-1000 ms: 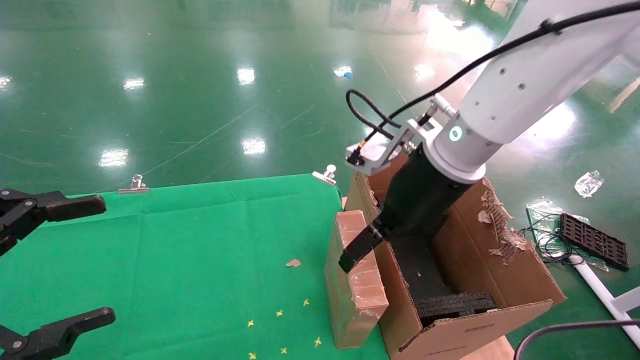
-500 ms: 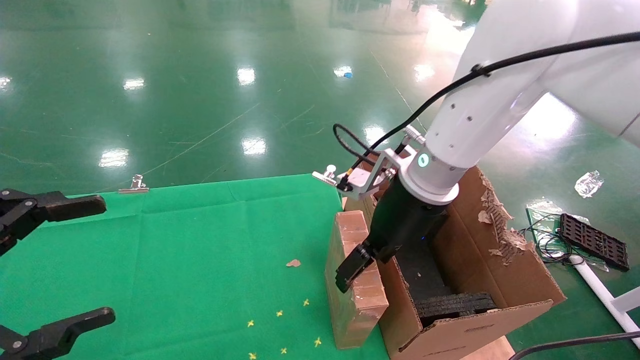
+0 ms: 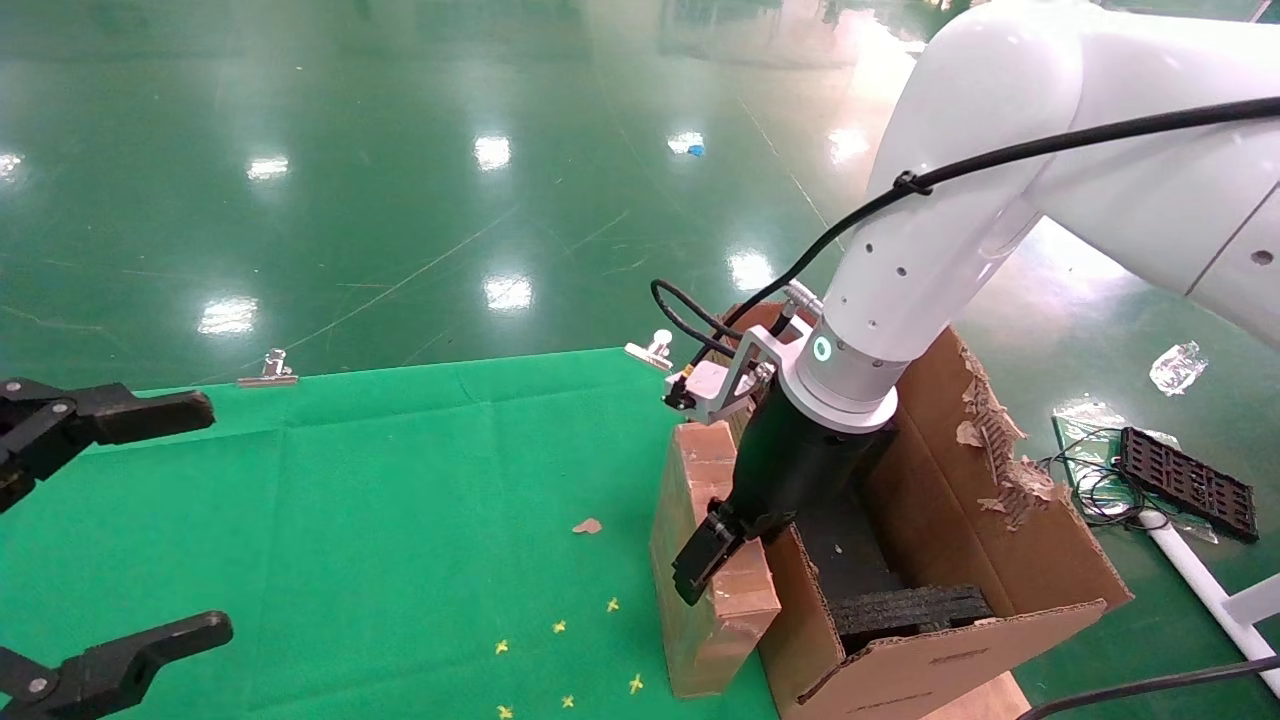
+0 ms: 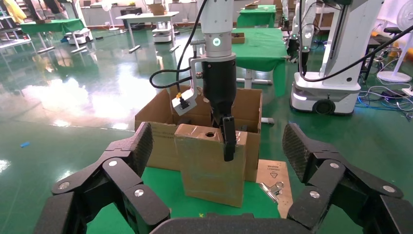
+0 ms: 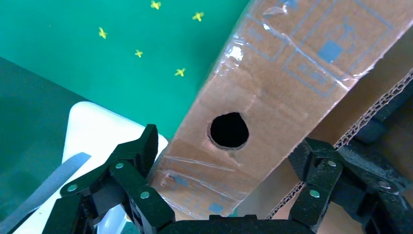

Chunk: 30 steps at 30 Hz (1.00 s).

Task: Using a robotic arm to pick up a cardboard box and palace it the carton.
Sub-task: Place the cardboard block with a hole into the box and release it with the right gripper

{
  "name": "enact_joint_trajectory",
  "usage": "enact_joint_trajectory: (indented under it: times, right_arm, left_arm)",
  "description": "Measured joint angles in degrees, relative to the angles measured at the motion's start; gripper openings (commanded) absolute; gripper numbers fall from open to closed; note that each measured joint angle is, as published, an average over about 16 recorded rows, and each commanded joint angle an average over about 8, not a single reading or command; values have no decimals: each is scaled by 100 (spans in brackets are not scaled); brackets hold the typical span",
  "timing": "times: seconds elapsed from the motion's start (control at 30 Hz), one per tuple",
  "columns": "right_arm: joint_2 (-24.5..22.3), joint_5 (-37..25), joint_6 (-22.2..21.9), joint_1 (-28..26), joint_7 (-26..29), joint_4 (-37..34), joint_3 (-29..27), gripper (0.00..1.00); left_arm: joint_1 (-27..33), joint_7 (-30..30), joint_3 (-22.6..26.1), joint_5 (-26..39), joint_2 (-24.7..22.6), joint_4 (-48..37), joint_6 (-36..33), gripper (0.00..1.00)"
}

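Observation:
The slim cardboard box (image 3: 715,610) stands on edge at the green table's right edge, against the carton (image 3: 1000,540). Its narrow top face with the round hole shows in the right wrist view (image 5: 272,78). The white robotic arm's right gripper (image 3: 715,560) is open and straddles the top of the box. One finger (image 3: 700,560) lies along the outer face; the other is hidden between box and carton. The right wrist view shows the right gripper (image 5: 224,141) with a finger on either side. My left gripper (image 3: 215,518) is open and empty at the far left. Black foam (image 3: 910,605) lies inside the carton.
Green cloth table (image 3: 350,520) with binder clips (image 3: 266,368) (image 3: 650,349), a cardboard scrap (image 3: 587,525) and small yellow crosses (image 3: 560,627). On the floor at right lie a black grid tray (image 3: 1187,482), cables and plastic wrap.
The right arm has come down and toward the table; its gripper has slid lower along the box's outer face. The box, carton and left gripper have not moved.

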<state>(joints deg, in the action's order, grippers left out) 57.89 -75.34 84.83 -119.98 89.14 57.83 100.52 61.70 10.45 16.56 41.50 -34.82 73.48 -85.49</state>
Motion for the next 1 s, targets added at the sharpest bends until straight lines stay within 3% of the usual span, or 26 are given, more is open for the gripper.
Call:
enact_joint_trajectory:
  times: [0.73, 1.0]
  right_arm:
    - [-33, 2, 43, 89, -130, -131, 41, 0]
    - [-270, 60, -64, -119, -585, -19, -129, 0]
  left_arm:
    - [2, -4, 8, -5, 3, 0, 3, 0]
    - [2, -5, 11, -7, 4, 0, 5, 0]
